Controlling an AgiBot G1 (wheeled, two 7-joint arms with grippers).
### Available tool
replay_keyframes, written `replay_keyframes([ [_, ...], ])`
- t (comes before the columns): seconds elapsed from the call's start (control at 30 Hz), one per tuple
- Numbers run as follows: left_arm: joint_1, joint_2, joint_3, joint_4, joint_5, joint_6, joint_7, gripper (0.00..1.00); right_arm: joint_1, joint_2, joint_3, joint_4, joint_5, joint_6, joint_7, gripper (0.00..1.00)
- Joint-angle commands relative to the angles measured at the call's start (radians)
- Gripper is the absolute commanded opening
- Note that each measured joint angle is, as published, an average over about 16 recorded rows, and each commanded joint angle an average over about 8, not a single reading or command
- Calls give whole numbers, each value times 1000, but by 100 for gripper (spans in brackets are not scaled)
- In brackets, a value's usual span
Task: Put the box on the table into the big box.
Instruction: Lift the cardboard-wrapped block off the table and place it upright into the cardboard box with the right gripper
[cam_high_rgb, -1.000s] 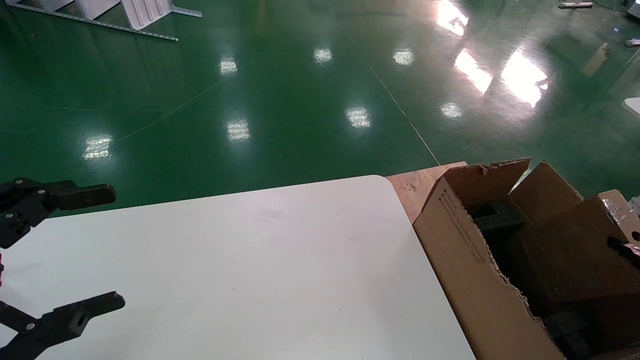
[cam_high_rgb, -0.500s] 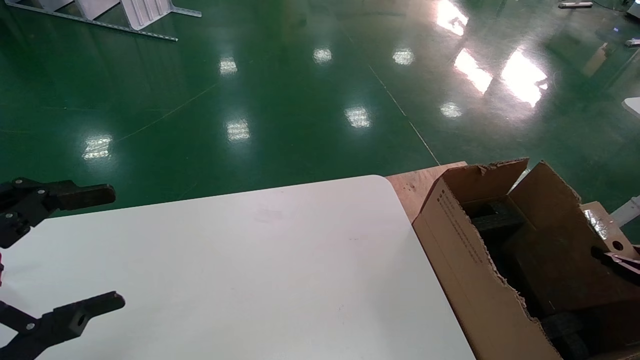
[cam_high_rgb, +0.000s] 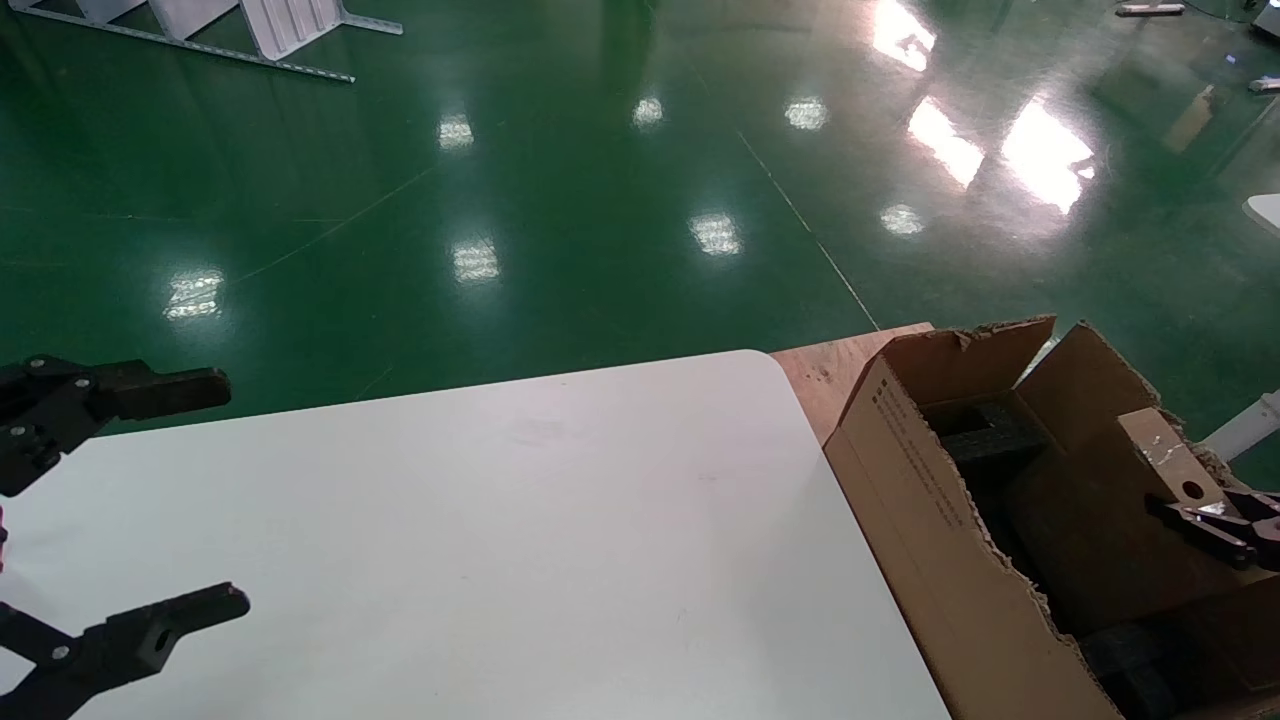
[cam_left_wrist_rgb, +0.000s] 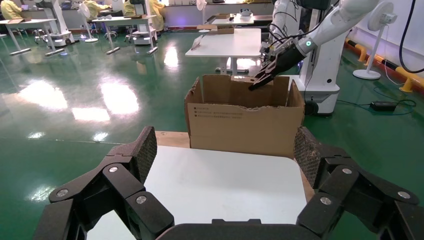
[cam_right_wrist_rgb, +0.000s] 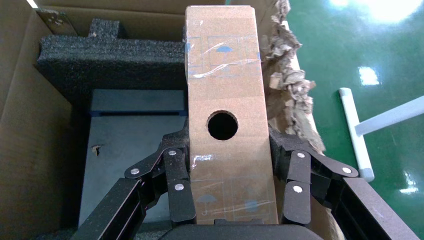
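— Since a second ago, your right gripper (cam_high_rgb: 1215, 525) has carried the box (cam_high_rgb: 1160, 455) down and a little toward the middle of the big box (cam_high_rgb: 935, 520). Your left gripper (cam_high_rgb: 150, 500) has not shifted.

— Where exactly is the box at this point?

— It is clamped between the right gripper's fingers (cam_right_wrist_rgb: 177, 185), one on each long side, just below the round hole (cam_right_wrist_rgb: 222, 125). It hangs inside the mouth of the big box, above the black foam blocks (cam_right_wrist_rgb: 112, 62) and a dark grey panel (cam_right_wrist_rgb: 132, 135), close to the ragged torn wall (cam_right_wrist_rgb: 290, 85). I cannot tell whether its far end touches the foam yet. Nothing of it rests on the counter (cam_high_rgb: 480, 540).

— And the left gripper?

— Parked over the near left part of the counter, its fingers spread wide, holding nothing.

— How do you expect the box to handle?

— You have a stiff little carton, and I judge it light, since a side pinch carries it without any visible sag. The walls look rigid enough, but it may be hollow, so a harder squeeze could dent them. The tape strips (cam_right_wrist_rgb: 222, 50) are shiny and likely slick; your fingers sit partly on taped card, so a twist in the grasp is possible.

— Is this the right place to hold it?

— Yes, you are across the narrow width on the two long sides, which seems the surest hold. Watch the torn wall beside it when you let go.
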Motion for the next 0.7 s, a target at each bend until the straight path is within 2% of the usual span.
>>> replay_keyframes([
  [0.03, 0, 0, 0, 0, 0, 0, 0, 100, 9, -13, -10, -6, -3, 10, 0, 0],
  [0.33, 0, 0, 0, 0, 0, 0, 0, 100, 17, -59, -23, -20, -16, 45, 17, 0],
  [0.63, 0, 0, 0, 0, 0, 0, 0, 100, 18, -69, -26, -25, -17, 71, 29, 0],
  [0.67, 0, 0, 0, 0, 0, 0, 0, 100, 17, -69, -26, -25, -17, 73, 30, 3],
  [0.7, 0, 0, 0, 0, 0, 0, 0, 100, 17, -69, -26, -24, -17, 74, 31, 12],
])
